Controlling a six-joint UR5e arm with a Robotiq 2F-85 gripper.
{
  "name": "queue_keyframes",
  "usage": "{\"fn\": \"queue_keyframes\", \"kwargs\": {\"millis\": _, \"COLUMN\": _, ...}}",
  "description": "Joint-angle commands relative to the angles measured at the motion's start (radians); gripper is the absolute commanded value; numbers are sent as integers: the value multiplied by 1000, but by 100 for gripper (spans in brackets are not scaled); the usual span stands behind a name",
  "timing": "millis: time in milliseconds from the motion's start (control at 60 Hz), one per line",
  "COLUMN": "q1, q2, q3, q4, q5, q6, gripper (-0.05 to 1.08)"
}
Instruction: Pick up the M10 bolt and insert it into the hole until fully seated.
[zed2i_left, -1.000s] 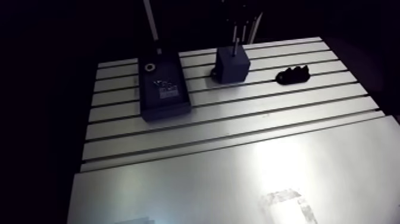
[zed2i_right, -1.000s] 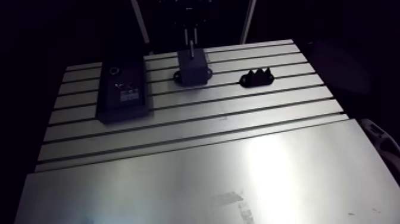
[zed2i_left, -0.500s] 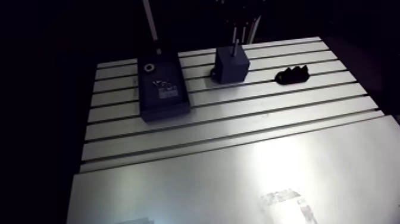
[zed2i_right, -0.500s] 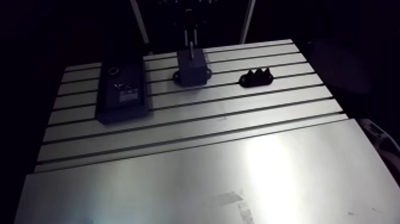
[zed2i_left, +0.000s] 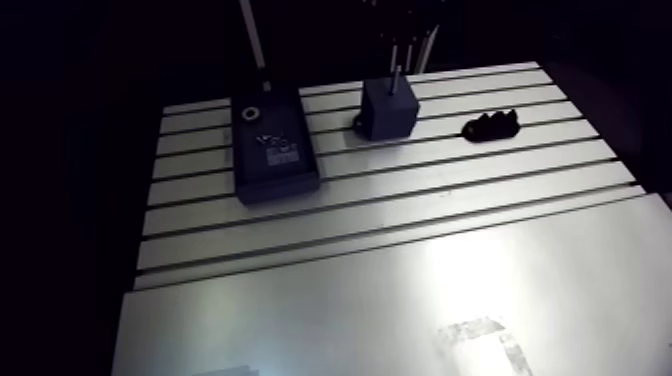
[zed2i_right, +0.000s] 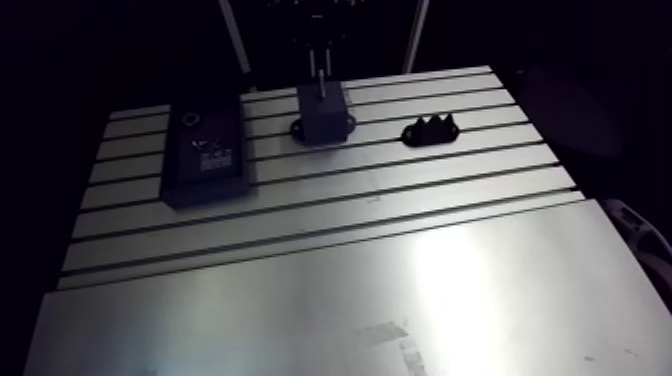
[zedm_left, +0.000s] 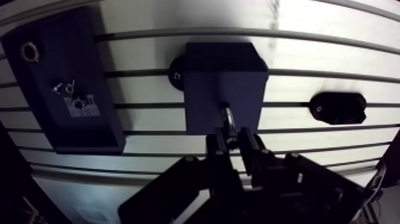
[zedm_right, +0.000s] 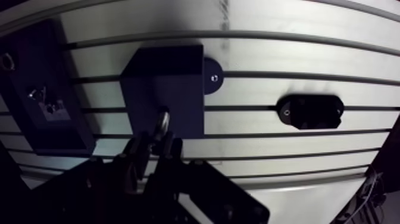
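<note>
The M10 bolt (zedm_left: 227, 116) stood upright on the top face of the dark block (zedm_left: 223, 71), near the block's edge closest to the hand (zedm_left: 232, 142). The hand was open at its top, with a gap between the fingers and the bolt. From the wrist view I could not tell how deep the bolt's tip sat in the block.

In the arm view, the block sat close to the far edge of the counter (zed2i_left: 400, 290), with only a few slotted strips behind it. On the near side of the block the slotted strips ran on, then gave way to a broad smooth sheet, the widest open stretch I had. A band of bare counter lay between the block and each of its neighbours.

I counted one bolt, one block, one flat dark slab (zedm_left: 89, 125) and one small black ridged piece (zedm_left: 337, 108). The block had two round feet (zedm_left: 176, 74) sticking out at its base, one on the black piece's side and one on the slab's side. The slab lay well apart from the block on that side. It carried a round ring (zedm_left: 29, 52) at its end and a few small bright bits (zedm_left: 62, 88) near its middle, too small for me to name. The black piece lay on the opposite side of the block, also apart from it, straddling a slot. Neither neighbour touched the block or the hand.
</note>
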Motion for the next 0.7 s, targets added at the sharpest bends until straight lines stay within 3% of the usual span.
{"fn": "queue_keyframes", "kwargs": {"millis": 17, "q1": 0, "q2": 0, "q3": -1, "q4": 0, "q5": 1, "q6": 1, "gripper": 108}}
{"fn": "queue_keyframes", "kwargs": {"millis": 700, "q1": 0, "q2": 0, "q3": 1, "q4": -14, "q5": 1, "q6": -1, "gripper": 108}}
